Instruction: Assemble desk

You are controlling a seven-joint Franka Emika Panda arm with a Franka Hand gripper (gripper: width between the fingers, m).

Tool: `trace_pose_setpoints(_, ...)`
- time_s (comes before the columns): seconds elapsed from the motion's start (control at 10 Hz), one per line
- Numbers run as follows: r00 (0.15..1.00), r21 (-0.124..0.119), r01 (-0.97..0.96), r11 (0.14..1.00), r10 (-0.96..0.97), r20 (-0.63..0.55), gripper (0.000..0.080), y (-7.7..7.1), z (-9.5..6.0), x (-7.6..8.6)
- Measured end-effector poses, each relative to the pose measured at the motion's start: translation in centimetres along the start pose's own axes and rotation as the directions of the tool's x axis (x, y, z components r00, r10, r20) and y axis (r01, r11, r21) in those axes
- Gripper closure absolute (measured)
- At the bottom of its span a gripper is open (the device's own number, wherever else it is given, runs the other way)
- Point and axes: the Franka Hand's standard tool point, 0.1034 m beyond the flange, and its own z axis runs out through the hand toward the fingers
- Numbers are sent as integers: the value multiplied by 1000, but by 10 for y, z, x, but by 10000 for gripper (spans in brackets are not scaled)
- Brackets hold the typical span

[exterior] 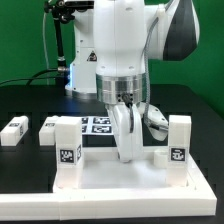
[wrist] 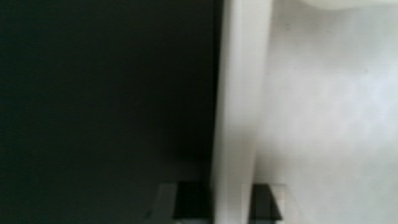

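Observation:
The desk panel (exterior: 120,185) lies flat at the front of the black table. Two white tagged legs stand upright on it, one at the exterior view's left (exterior: 66,148) and one at the right (exterior: 179,141). Two more legs lie loose on the table at the left (exterior: 12,131) (exterior: 50,127). My gripper (exterior: 133,150) points straight down at the panel's far edge, between the upright legs. In the wrist view the panel's raised rim (wrist: 242,110) runs between my dark fingers (wrist: 192,203), and my gripper (wrist: 230,203) is shut on it.
The marker board (exterior: 98,125) lies on the table just behind the panel. The robot's base and cables stand at the back. A green wall closes the scene behind.

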Motion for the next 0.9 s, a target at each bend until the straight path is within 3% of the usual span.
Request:
trace_pose_setpoints(0.1, 990, 8, 139, 990, -139, -16, 741, 11, -1, 12)
trace_pose_setpoints(0.3, 932, -10, 361, 932, -361, -24, 737, 26, 2, 31)
trace_pose_setpoints(0.5, 883, -26, 469, 883, -470, -13, 737, 32, 2, 42)
trace_pose_setpoints(0.9, 804, -28, 593, 805, -594, -35, 737, 36, 2, 51)
